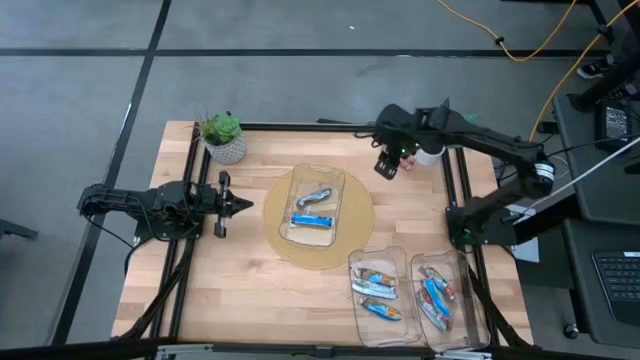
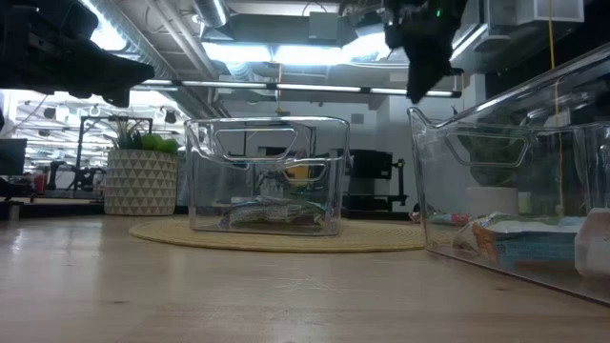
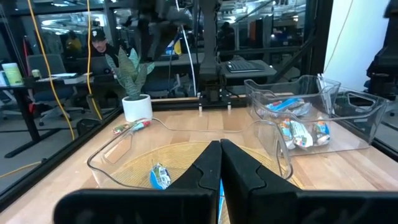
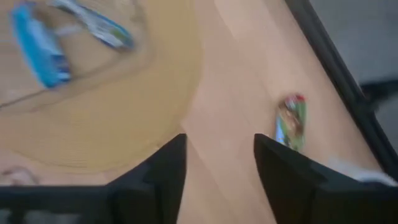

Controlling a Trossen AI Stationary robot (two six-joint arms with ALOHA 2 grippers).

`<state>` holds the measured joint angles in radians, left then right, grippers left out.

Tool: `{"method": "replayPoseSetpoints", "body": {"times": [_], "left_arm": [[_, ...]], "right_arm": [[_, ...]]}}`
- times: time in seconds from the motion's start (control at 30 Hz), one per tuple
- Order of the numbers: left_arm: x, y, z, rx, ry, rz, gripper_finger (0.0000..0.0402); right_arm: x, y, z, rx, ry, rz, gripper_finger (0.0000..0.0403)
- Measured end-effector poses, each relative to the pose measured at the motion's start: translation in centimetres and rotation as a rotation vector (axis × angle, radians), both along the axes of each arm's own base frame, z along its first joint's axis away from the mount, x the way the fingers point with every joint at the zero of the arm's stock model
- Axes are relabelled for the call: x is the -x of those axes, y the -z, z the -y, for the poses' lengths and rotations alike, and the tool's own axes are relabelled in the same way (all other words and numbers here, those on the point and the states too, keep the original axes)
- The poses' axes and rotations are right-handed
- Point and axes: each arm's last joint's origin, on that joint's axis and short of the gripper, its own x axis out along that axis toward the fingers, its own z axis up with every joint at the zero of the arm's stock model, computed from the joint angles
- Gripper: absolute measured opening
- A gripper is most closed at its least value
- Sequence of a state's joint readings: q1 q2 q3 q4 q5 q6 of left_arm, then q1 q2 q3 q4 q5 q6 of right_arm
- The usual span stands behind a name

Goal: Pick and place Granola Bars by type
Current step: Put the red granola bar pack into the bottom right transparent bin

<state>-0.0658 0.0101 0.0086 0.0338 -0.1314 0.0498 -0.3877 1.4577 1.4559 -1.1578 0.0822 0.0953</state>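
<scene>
A clear bin [image 1: 300,178] stands on a round woven mat in the middle of the table and holds two blue-and-silver Granola Bars [image 1: 312,208], which also show in the right wrist view [image 4: 40,50]. One multicoloured bar [image 4: 290,122] lies loose on the wood near the far right corner [image 1: 408,163]. My right gripper [image 1: 388,165] hovers open above the table just left of that bar [image 4: 217,155], touching nothing. My left gripper [image 1: 235,205] waits shut at the left, pointing at the centre bin [image 3: 219,162]. Two clear bins at the near right hold more bars [image 1: 378,290], [image 1: 437,295].
A small potted plant [image 1: 224,137] stands at the far left corner. A white pot [image 1: 428,155] sits by the far right edge, close to the loose bar. Black frame rails run along the table's left and right sides. Bare wood lies between the mat and the near edge.
</scene>
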Motion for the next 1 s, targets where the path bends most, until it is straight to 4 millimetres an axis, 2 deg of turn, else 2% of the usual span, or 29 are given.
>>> {"method": "replayPoseSetpoints", "body": {"times": [0.1,0.23,0.4,0.67,1.0], "left_arm": [[0.0,0.0,0.0,0.001,0.0,0.0,0.0002],[0.0,0.0,0.0,0.002,0.0,0.0,0.0002],[0.0,0.0,0.0,0.002,0.0,0.0,0.0002],[0.0,0.0,0.0,0.002,-0.001,0.0,0.0002],[0.0,0.0,0.0,0.002,-0.001,0.0,0.0002]], "right_arm": [[0.3,1.1,1.6,-0.035,0.101,-0.069,0.022],[1.0,3.6,3.6,0.0,0.341,-0.209,0.0285],[1.5,7.1,5.4,-0.004,0.427,-0.269,0.0336],[1.4,12.0,6.1,-0.055,0.474,-0.367,0.0341],[0.5,14.8,6.8,-0.082,0.58,-0.387,0.0339]]}}
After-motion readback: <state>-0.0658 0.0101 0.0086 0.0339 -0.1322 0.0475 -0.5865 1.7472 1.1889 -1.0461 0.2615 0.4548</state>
